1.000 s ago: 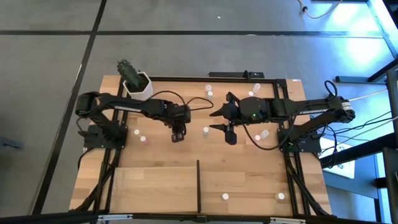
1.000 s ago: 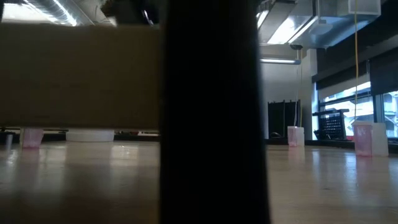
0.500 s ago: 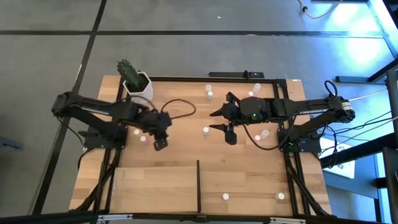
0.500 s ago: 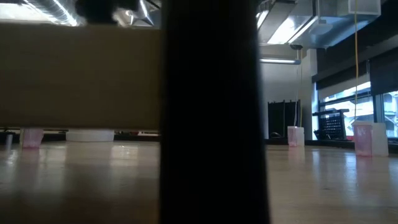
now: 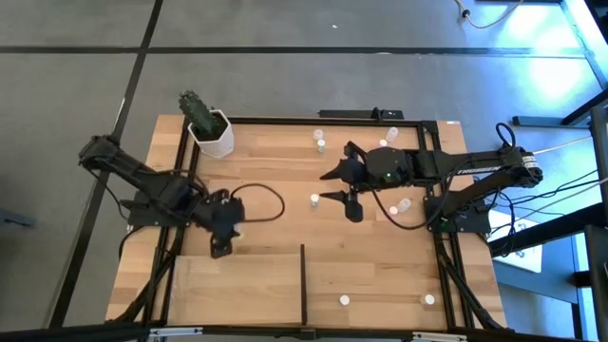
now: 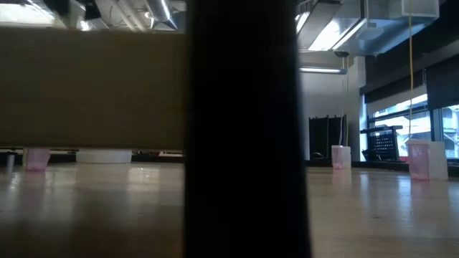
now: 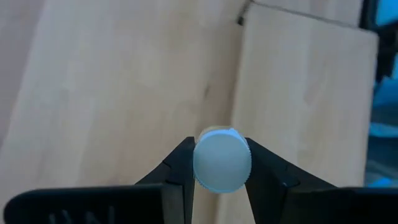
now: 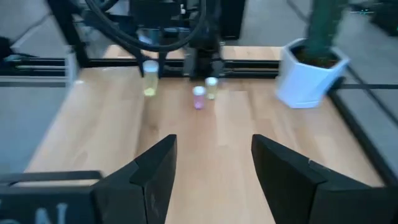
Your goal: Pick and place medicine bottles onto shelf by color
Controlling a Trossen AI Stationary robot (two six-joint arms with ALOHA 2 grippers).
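A tiny medicine bottle with a round white cap (image 7: 222, 160) sits clamped between the left gripper (image 5: 220, 249)'s dark fingers, cap facing the wrist camera, its long axis running away from it. The pale raised light-wood shelf (image 5: 237, 290) lies just ahead of those jaws, its thin black upright divider (image 5: 303, 283) off to one side. The bottle's tint is hidden behind the cap. The right gripper (image 5: 340, 183) hangs farther off, fingers apart and empty

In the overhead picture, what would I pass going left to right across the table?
White cactus pot → left gripper holding a bottle → black divider → right gripper → bottle at the front right.
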